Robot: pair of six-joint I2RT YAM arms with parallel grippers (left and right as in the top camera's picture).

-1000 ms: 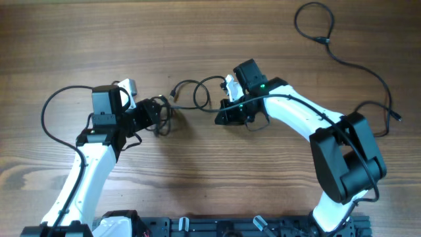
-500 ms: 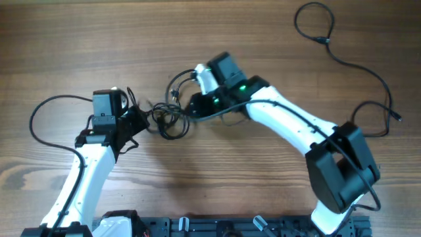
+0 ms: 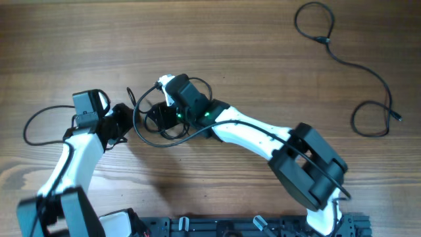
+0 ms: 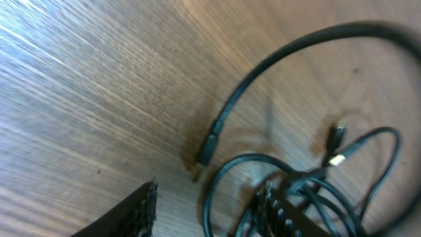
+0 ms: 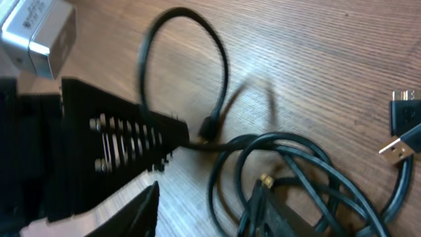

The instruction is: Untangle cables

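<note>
While the cables (image 4: 296,43) are lying bunched at centre-left of the overhead frame, left gripper (image 4: 209,197) is hanging over them, claw spread, right gripper (image 5: 207,197) likewise spread, loops sitting between the fingers

The brown wooden desk (image 3: 263,39) shows fine straight grain under a soft satin sheen. The thin black cables (image 4: 253,69) look like smooth, rubbery plastic, faintly glossy, with small bright metal plug tips (image 5: 393,150). The black fingers (image 5: 125,148) are matt, ridged plastic. The white arm shells (image 3: 250,131) are smooth and shiny.
</note>
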